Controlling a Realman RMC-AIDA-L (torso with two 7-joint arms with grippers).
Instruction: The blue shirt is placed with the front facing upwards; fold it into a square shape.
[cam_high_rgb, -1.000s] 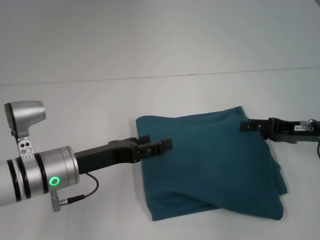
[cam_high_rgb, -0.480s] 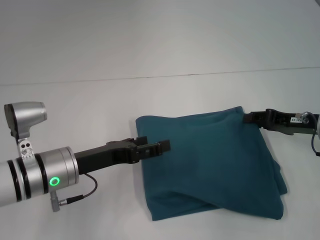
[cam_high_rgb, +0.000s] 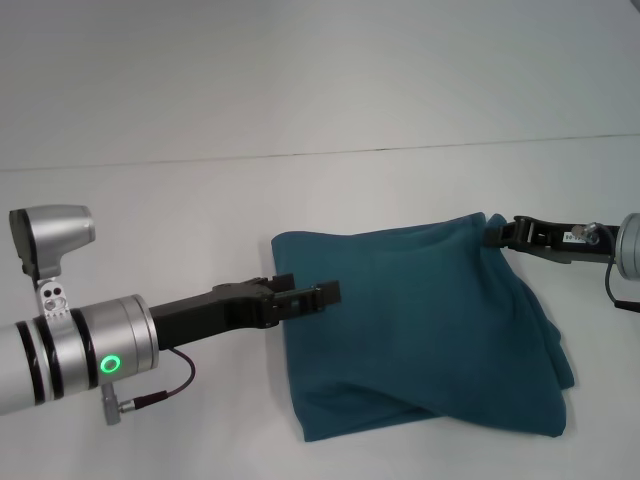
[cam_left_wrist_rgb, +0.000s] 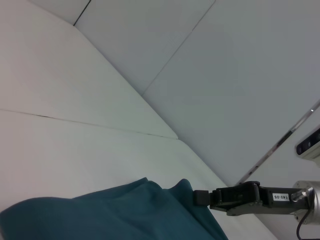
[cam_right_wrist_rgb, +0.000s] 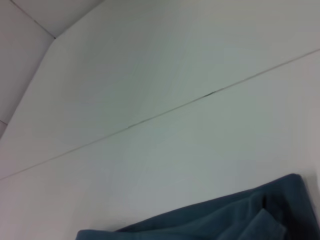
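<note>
Since a second ago the right hand (cam_high_rgb: 497, 233) has moved toward twelve o'clock, from over the cloth to the far right corner of the shirt (cam_high_rgb: 420, 330), while the left hand (cam_high_rgb: 318, 296) has scarcely shifted. That right hand sits at the corner, its tip touching or just meeting the cloth edge; the left wrist view shows the same hand (cam_left_wrist_rgb: 201, 198) butting the raised corner of the shirt (cam_left_wrist_rgb: 115, 212), and its fingers are closing, pinching fabric. The left hand lies low over the shirt's nine o'clock edge, its fingers wide open, hovering above the cloth rather than gripping it. The shirt lies on the white counter (cam_high_rgb: 200, 200) at centre-right, already folded into a rough block with no lettering showing. Its long axis, as far as one exists, runs from nine to three o'clock; the far edge is fairly straight, the near edge slants, and loose layers bulge out at four o'clock. The risk, I judge, is that if the right hand, holding that corner, pulls outward, the top layer will drag and undo the fold. If the left hand comes down carelessly it may snag the edge and skew the block, leaving the near right side untidy instead of square.
</note>
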